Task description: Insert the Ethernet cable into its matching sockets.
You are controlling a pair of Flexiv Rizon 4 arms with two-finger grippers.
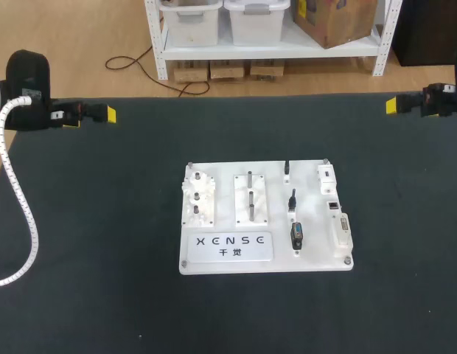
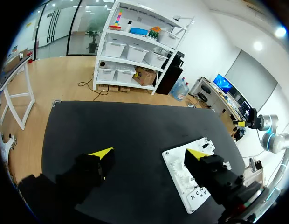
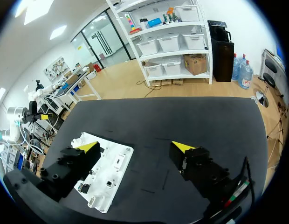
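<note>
Head view: what's probably the Ethernet cable [image 1: 295,236] is seen on the right half of the white board [image 1: 317,258], with the left arm [image 1: 37,110] and right arm [image 1: 442,99] parked well away from it; left wrist view, then right: jaws are spread wide and empty with the board ahead, so a first grab at the cable is called for.

A table [image 1: 103,221] covered in dark matte cloth fills the head view; near its middle a white base plate [image 1: 222,174] lies flat, with a small screw [image 1: 189,167] at each corner; on the plate's left part stands a white gear block [image 1: 198,199] with dark pegs rising from it; just beside it, toward the plate's middle, a white rectangular block [image 1: 250,210] carries three upright dark pins in a row; below both in the head view lies a white label plate [image 1: 234,246] with dark print.
</note>
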